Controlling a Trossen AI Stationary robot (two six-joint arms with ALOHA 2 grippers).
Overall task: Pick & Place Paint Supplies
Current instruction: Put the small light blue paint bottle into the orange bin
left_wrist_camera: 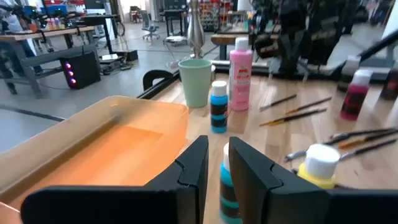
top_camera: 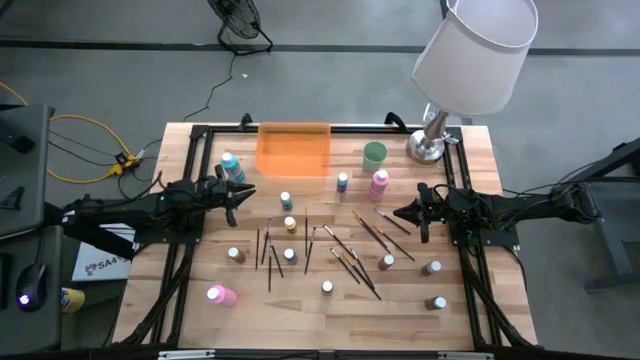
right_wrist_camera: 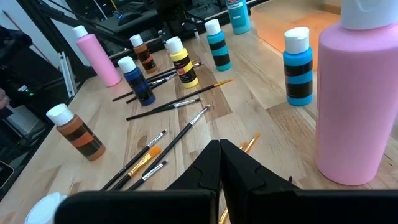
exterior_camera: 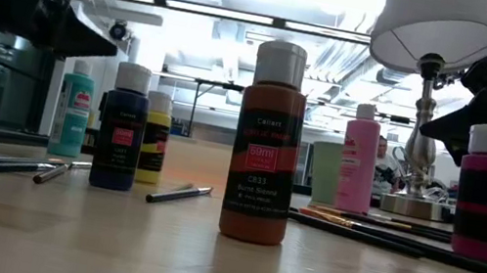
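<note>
The brown, white-capped plastic paint bottle (exterior_camera: 266,142) standing nearest in the low view carries a label reading "59ml", with "Burnt Sienna" in small print lower down. The labels on the dark blue bottle (exterior_camera: 121,126) and the others are too small to read.

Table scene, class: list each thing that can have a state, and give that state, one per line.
Left end effector: slightly open, empty.
Right end effector: shut, empty.
Orange tray: empty.
Green cup: upright.
Tall pink bottle: upright, capped.
Brown bottle: upright, capped.
Paintbrushes: lying scattered.
Lamp: upright.
</note>
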